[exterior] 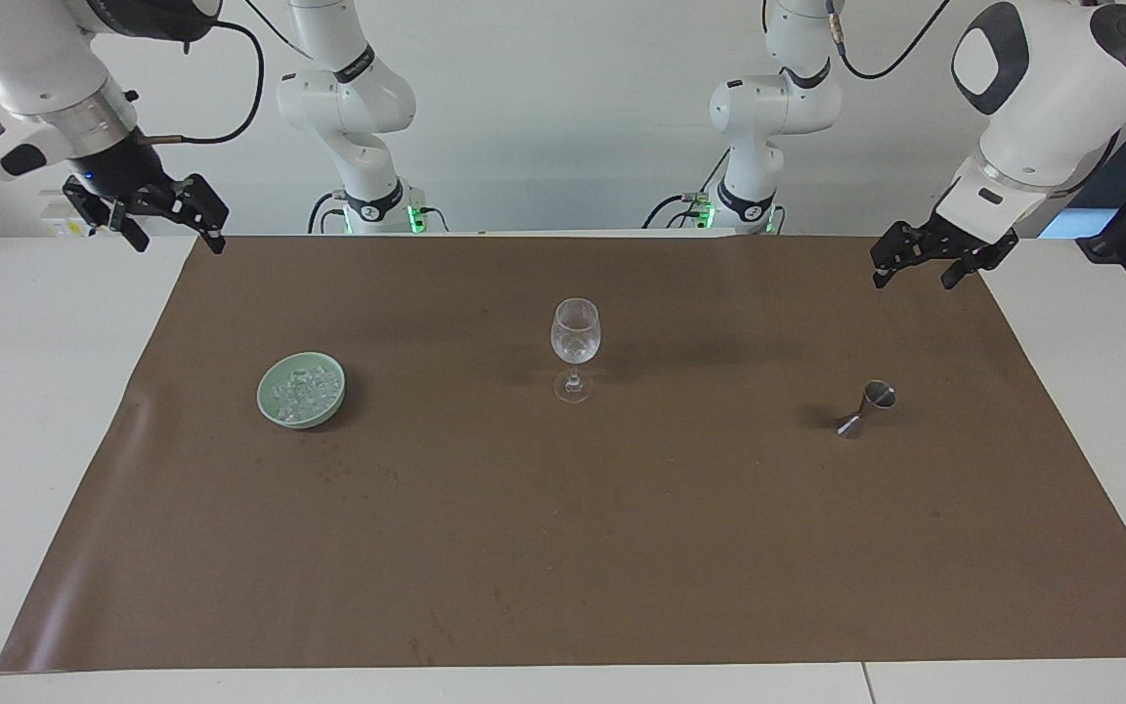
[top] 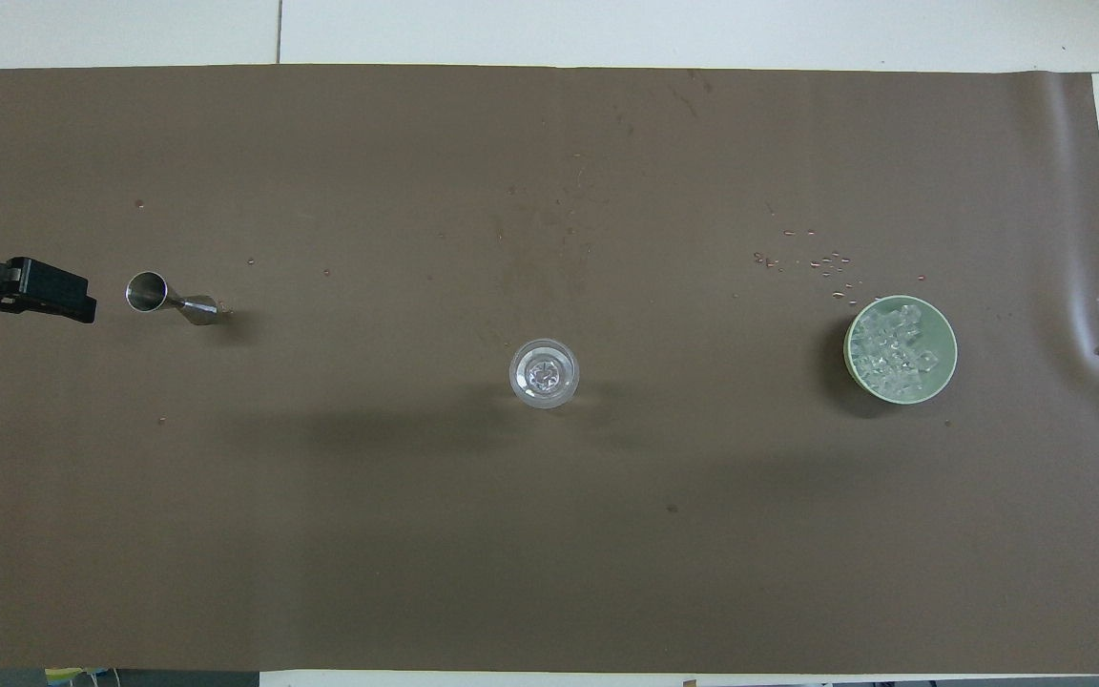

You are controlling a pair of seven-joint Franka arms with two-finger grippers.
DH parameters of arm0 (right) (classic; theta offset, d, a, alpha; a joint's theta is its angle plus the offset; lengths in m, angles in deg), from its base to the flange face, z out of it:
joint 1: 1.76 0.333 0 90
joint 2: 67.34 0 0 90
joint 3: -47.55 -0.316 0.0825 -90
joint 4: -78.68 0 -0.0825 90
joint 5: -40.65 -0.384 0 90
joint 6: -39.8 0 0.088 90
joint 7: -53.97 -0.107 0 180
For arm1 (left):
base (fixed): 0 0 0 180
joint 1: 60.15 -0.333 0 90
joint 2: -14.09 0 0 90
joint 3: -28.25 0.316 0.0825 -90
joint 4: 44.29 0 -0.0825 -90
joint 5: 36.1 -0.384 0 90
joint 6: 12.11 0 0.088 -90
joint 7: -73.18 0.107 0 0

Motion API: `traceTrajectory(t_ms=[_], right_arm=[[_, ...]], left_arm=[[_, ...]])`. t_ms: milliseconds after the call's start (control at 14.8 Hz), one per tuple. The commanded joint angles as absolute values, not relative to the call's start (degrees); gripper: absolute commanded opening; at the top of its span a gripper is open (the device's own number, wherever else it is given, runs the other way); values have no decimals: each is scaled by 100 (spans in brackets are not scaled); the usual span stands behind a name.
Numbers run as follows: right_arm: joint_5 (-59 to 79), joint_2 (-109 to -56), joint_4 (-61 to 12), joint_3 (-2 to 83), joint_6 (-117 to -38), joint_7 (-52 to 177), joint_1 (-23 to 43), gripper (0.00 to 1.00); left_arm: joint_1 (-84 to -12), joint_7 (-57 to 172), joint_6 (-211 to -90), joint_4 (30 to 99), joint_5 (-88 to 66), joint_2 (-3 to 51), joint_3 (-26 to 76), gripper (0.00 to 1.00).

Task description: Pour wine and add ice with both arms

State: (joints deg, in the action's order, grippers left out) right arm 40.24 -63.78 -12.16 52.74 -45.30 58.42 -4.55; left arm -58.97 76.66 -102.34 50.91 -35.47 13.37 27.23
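Note:
A clear stemmed wine glass (exterior: 575, 337) stands mid-mat, seen from above in the overhead view (top: 544, 373); clear bits show in its bowl. The ice (exterior: 304, 389) is heaped in a pale green bowl (exterior: 301, 420) toward the right arm's end, also in the overhead view (top: 896, 348). A steel jigger (exterior: 868, 407) stands toward the left arm's end. My right gripper (exterior: 178, 242) hangs open and empty in the air by the mat's edge, well apart from the bowl. My left gripper (exterior: 913, 282) hangs open and empty over the mat's edge, with the jigger (top: 168, 300) beside it.
A brown mat (exterior: 563, 548) covers most of the white table (exterior: 35, 391). Small drops or crumbs (top: 817, 260) lie on the mat just farther from the robots than the green bowl (top: 850, 353). The bases of my two white arms stand at the table's back edge.

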Motion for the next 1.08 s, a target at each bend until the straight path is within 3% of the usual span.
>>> traceTrajectory(t_ms=[0,1017], right_arm=[[4092,-6206,-1545,5256,-4659,5986,-431,100],[4329,-6206,-1572,4984,-4800,5978,-439,100]], left_arm=[[-5892,7590,-10167,5090,-3602,1339,2728,100],[-5892,7590,-10167,5081,-3602,1330,2728,100]])
